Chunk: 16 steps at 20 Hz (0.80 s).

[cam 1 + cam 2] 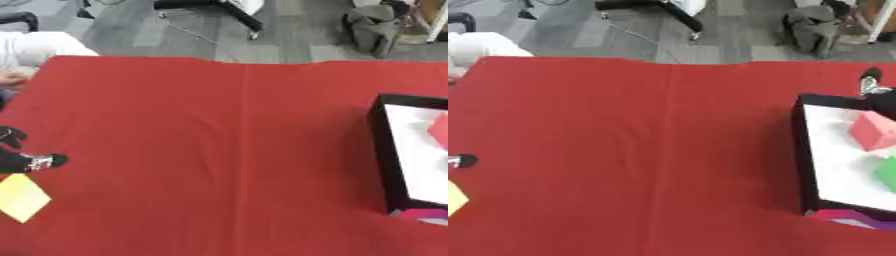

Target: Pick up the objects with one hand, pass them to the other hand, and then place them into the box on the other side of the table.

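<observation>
- At table's left edge: left hand [24, 161] by yellow object [21, 197]; finger state can't tell.
- Right eye only: right hand [874, 82] over box [800, 150]; fingers unclear; pink block [874, 131], green block [887, 172] inside.

Both views look steeply down from the head onto the red-covered surface [219, 150], facing the grey floor [289, 40] beyond its far edge. The right eye view sits slightly rightward, showing more of the black-walled box [798, 150]. Both share the cloth's middle and far edge.
</observation>
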Each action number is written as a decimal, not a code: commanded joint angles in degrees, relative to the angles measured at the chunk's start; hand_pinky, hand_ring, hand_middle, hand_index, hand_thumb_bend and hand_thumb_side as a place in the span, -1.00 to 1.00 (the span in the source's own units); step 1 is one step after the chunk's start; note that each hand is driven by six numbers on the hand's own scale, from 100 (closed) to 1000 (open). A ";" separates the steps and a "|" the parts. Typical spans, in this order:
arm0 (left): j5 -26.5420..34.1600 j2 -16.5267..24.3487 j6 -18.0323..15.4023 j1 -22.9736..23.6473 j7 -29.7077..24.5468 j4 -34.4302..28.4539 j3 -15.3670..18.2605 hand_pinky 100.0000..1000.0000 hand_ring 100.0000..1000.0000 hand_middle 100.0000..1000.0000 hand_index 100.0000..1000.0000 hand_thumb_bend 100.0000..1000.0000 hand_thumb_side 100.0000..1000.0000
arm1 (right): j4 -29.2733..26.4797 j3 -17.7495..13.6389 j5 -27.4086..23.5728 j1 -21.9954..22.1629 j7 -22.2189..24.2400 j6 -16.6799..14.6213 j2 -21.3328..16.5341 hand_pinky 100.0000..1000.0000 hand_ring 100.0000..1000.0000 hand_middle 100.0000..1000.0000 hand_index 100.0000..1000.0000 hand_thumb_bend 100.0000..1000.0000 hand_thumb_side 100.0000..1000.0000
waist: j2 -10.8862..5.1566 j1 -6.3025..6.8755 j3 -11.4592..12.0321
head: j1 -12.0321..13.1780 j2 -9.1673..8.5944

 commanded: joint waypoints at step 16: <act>-4.92 0.86 -2.39 0.29 -8.16 11.70 2.76 1.00 0.82 0.63 0.82 0.15 -0.45 | 0.31 -0.99 -0.40 -0.23 -1.83 0.88 -1.73 0.79 1.00 0.69 0.85 -1.00 -0.29 | -0.90 -0.94 0.14 | 0.60 -0.11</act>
